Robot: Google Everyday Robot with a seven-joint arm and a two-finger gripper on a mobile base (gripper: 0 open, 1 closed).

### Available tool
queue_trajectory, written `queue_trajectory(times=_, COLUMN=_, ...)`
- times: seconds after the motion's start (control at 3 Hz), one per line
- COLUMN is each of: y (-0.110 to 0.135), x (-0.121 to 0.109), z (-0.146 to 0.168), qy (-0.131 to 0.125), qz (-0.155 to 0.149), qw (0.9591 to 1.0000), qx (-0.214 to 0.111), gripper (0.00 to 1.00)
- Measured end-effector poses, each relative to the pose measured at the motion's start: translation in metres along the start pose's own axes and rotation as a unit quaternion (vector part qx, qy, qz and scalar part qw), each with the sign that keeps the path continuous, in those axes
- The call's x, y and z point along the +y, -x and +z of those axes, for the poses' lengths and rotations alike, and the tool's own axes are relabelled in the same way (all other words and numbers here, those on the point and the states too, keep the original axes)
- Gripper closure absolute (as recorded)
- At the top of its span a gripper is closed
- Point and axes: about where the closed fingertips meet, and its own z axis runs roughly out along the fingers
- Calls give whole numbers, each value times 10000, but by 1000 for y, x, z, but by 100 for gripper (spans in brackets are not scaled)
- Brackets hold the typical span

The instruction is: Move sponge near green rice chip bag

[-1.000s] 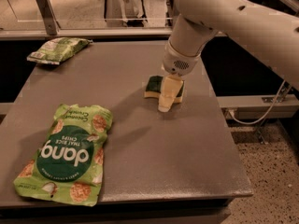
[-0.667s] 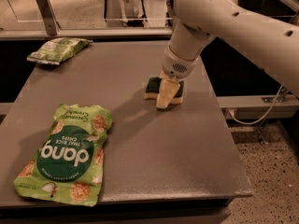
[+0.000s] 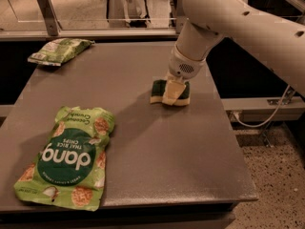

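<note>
The sponge (image 3: 158, 88), dark green on top and pale yellow below, lies on the grey table (image 3: 157, 147) right of centre. My gripper (image 3: 172, 92) comes down on it from above. One pale finger (image 3: 173, 93) lies across the sponge's near side, and the other is hidden behind it. The gripper looks shut on the sponge, which still rests on the table. The green rice chip bag (image 3: 66, 159), light green with a dark green circle and white "dang" lettering, lies flat at the front left, well apart from the sponge.
A smaller pale-green-and-white snack bag (image 3: 58, 50) lies at the table's back left corner. The table's right edge (image 3: 233, 142) is close to the sponge. A rail and glass run behind the table. A white cable (image 3: 267, 113) hangs at the right.
The gripper has shifted only slightly over the sponge, and more of the sponge shows on both sides of the finger. The bags have not moved.
</note>
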Motion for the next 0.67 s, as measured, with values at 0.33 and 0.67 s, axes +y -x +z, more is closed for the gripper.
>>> queue_trajectory(times=0.33, y=20, x=13, z=-41, qy=-293, qz=-306, qw=9988, qx=-253, gripper=100)
queue_trajectory(times=0.67, y=27, x=42, z=-73, qy=-405, qz=-552, qw=9964, qx=-491, gripper=100)
